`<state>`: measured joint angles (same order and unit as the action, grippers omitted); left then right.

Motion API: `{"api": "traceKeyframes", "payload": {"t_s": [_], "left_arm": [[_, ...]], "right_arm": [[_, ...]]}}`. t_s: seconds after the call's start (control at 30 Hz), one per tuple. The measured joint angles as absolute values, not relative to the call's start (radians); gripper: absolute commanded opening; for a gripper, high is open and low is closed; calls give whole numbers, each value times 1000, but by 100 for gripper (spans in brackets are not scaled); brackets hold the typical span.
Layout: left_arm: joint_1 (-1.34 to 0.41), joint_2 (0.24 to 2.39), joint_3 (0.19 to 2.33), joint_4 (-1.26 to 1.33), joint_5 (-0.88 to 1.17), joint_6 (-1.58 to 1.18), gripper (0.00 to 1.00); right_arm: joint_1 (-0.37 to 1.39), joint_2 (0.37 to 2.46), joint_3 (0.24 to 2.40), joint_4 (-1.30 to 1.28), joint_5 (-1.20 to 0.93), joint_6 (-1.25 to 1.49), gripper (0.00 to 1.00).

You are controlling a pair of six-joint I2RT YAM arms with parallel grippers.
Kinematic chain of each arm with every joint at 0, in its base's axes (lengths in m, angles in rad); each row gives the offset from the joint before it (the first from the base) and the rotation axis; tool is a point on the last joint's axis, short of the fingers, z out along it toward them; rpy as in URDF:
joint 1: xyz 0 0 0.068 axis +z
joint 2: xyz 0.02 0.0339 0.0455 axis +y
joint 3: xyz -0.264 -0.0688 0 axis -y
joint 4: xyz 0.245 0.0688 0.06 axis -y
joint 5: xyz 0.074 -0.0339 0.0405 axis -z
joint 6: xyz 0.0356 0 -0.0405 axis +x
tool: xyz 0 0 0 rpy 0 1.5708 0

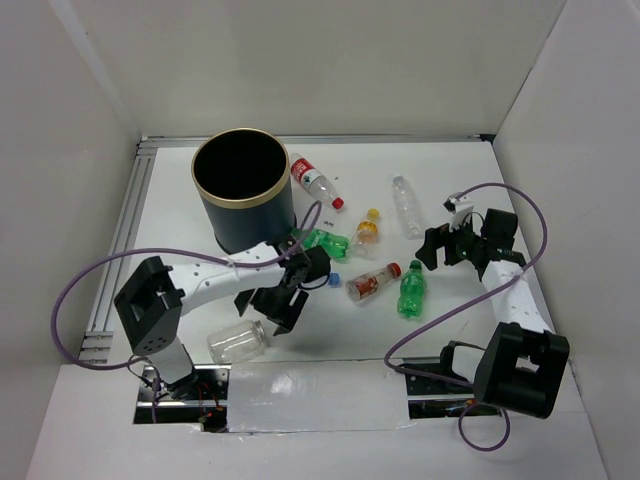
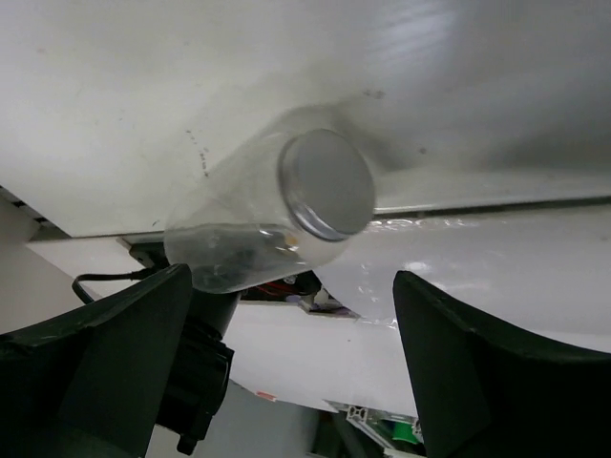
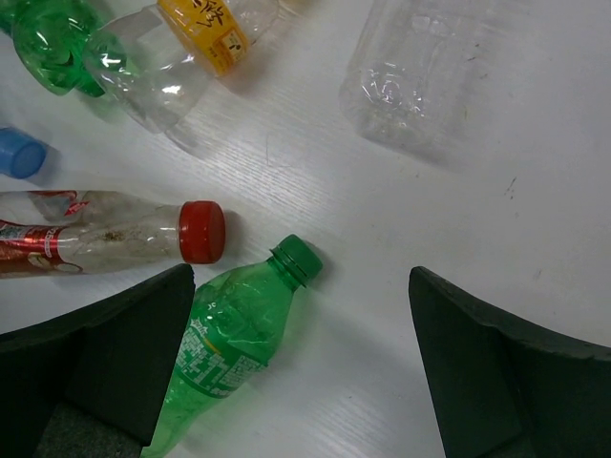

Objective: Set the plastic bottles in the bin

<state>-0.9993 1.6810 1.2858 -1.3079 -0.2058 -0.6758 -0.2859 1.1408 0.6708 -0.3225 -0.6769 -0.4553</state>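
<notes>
The dark bin (image 1: 240,190) with a gold rim stands at the back left. Several plastic bottles lie right of it: a red-labelled one (image 1: 315,181), a clear one (image 1: 407,205), a yellow-capped one (image 1: 365,228), a green one (image 1: 325,240), a red-capped one (image 1: 371,283) and another green one (image 1: 410,290). A clear jar (image 1: 238,342) lies near the front edge. My left gripper (image 1: 268,312) is open just beside it, and the jar (image 2: 277,210) shows ahead of the open gripper (image 2: 296,367). My right gripper (image 1: 440,248) is open and empty above the green bottle (image 3: 234,334).
A loose blue cap (image 1: 335,280) lies between the bottles and also shows in the right wrist view (image 3: 19,153). The red-capped bottle (image 3: 105,234) lies close beside the green one. Purple cables loop from both arms. White walls enclose the table.
</notes>
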Motion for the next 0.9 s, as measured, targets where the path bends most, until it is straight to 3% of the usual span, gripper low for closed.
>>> {"api": "traceKeyframes", "payload": {"t_s": [0.47,0.9], "left_arm": [[-944,1660,1172,-1317,-217,-704,99],[-941,1769,1155,-1274,-151,-650,99]], "right_arm": [[-286,1154,667,-323,-701,-466,100],[-300,1154,667,-323,-724,-469,100]]}}
